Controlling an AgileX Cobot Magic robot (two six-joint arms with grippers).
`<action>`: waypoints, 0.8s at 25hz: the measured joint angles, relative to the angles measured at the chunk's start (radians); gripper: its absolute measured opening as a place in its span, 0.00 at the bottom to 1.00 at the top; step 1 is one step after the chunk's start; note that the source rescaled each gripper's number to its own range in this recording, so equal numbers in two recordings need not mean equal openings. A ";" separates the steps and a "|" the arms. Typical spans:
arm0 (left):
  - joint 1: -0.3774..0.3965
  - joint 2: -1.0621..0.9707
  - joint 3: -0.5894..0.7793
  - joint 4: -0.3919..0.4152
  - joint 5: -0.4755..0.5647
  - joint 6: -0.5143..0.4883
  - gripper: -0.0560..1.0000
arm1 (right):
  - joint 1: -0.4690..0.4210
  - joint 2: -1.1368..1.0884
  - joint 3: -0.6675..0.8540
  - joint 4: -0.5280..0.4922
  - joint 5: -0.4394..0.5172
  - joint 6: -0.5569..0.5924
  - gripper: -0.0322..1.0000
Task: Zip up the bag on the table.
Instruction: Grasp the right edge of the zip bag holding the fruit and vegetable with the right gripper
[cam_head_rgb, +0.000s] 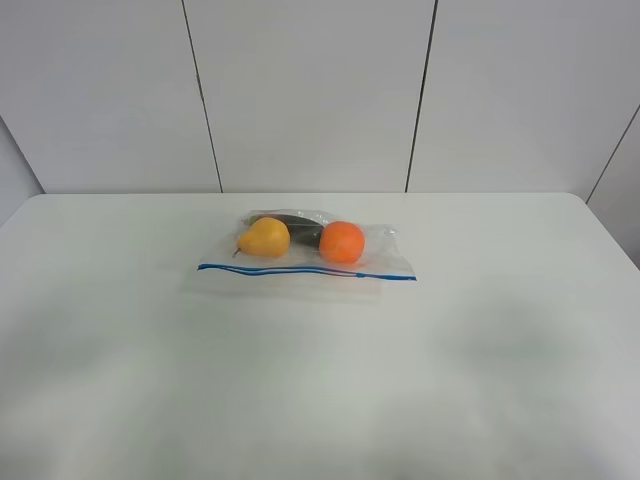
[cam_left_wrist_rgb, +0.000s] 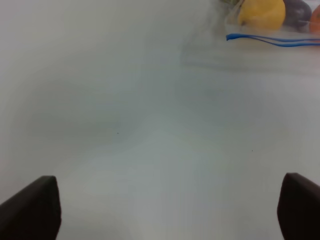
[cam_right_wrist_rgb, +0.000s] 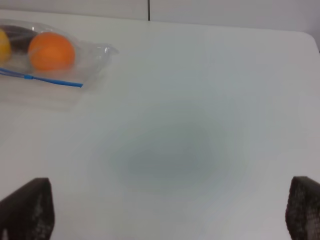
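The clear bag (cam_head_rgb: 385, 262) lies flat on the white table (cam_head_rgb: 320, 390), just behind its middle. A yellow pear (cam_head_rgb: 264, 238), an orange (cam_head_rgb: 342, 242) and a dark item (cam_head_rgb: 300, 227) show through it. Its blue zipper strip (cam_head_rgb: 300, 269) runs along the near edge. In the left wrist view the strip (cam_left_wrist_rgb: 272, 39) splits into two lines. Neither gripper shows in the exterior view. The left gripper (cam_left_wrist_rgb: 170, 210) is open, short of the bag's left end. The right gripper (cam_right_wrist_rgb: 170, 212) is open, well away from the bag's right end (cam_right_wrist_rgb: 95, 60).
A grey panelled wall (cam_head_rgb: 310, 90) stands behind the table's far edge. The table's rounded far right corner (cam_right_wrist_rgb: 307, 37) shows in the right wrist view. Two soft shadows lie on the tabletop nearer than the bag.
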 joint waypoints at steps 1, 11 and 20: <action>0.000 0.000 0.000 0.000 0.000 0.000 1.00 | 0.000 0.000 0.000 0.000 0.000 0.000 1.00; 0.000 0.000 0.000 0.000 0.000 0.000 1.00 | 0.000 0.101 -0.073 0.019 -0.008 0.074 1.00; 0.000 0.000 0.000 0.000 0.000 0.000 1.00 | 0.000 0.732 -0.420 0.070 -0.006 0.113 1.00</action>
